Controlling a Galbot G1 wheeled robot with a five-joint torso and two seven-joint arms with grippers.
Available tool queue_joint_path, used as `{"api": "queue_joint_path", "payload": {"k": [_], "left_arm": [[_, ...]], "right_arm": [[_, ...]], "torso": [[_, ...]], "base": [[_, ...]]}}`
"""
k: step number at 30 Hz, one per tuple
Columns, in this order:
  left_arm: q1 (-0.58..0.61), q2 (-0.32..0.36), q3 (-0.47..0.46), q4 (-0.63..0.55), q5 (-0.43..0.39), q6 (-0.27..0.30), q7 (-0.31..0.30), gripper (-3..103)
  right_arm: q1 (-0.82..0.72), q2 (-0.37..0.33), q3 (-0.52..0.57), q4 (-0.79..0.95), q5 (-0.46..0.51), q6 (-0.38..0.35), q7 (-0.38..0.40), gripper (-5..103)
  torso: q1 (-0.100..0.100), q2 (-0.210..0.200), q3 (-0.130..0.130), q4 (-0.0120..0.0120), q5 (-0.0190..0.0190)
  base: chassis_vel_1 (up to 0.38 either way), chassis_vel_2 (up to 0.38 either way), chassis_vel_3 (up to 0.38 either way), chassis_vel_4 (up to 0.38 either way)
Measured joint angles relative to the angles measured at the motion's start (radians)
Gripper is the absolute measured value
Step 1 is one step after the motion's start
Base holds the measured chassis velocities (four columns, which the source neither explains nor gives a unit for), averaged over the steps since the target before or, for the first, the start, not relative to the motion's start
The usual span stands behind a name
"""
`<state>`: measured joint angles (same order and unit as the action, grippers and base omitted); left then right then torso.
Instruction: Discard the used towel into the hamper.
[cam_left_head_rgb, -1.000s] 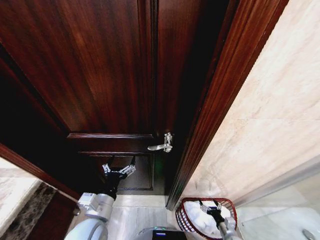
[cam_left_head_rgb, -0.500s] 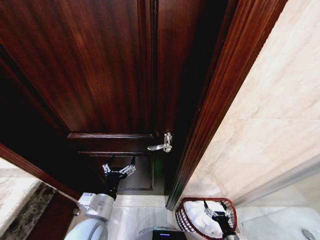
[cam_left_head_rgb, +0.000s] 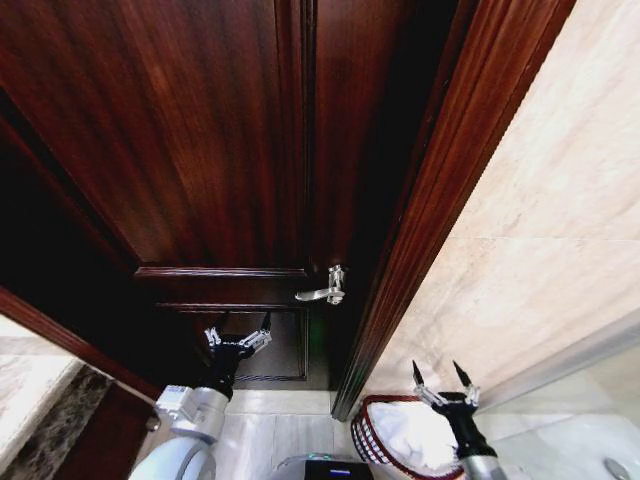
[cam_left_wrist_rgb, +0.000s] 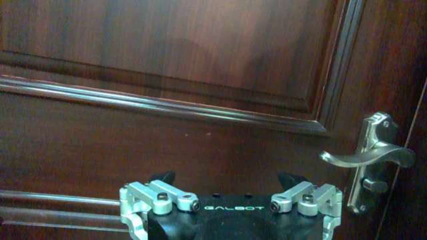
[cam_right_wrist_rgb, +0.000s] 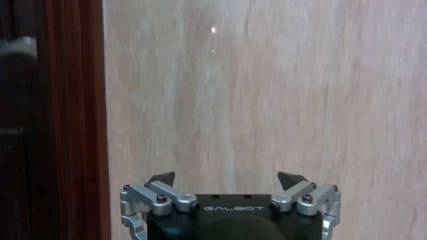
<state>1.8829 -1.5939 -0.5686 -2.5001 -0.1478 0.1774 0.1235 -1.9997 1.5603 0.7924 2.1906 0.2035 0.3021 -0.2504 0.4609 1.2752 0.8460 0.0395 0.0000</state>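
The hamper, a round dark reddish-brown slatted basket, stands on the floor at the foot of the door frame. A white towel lies bunched inside it. My right gripper hangs open and empty just above the hamper's far rim, pointing at the beige tiled wall. In the right wrist view the right gripper holds nothing between its fingers. My left gripper is open and empty, raised in front of the dark wooden door, left of the hamper; the left gripper faces the door panel.
A dark wooden door with a silver lever handle stands ahead. Its frame slants beside the hamper. Beige tile wall rises on the right. A marble ledge sits at far left. Pale floor tiles lie below.
My right gripper has lifted up out of the hamper, open, leaving the towel inside the hamper. The left arm has stayed in place.
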Motion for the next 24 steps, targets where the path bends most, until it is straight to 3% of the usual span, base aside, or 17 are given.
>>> {"api": "queue_joint_path", "payload": {"k": [10, 24], "left_arm": [[0.000, 0.000, 0.000, 0.000, 0.000, 0.000, 0.000, 100], [0.000, 0.000, 0.000, 0.000, 0.000, 0.000, 0.000, 100]], "right_arm": [[-0.023, 0.002, 0.004, 0.120, 0.031, 0.012, 0.004, 100], [-0.016, 0.003, 0.026, 0.190, 0.064, -0.025, 0.002, 100]], "torso": [[0.000, 0.000, 0.000, 0.0000, -0.0001], [0.000, 0.000, 0.000, 0.0000, -0.0001]], "base": [[0.000, 0.000, 0.000, 0.000], [0.000, 0.000, 0.000, 0.000]]}}
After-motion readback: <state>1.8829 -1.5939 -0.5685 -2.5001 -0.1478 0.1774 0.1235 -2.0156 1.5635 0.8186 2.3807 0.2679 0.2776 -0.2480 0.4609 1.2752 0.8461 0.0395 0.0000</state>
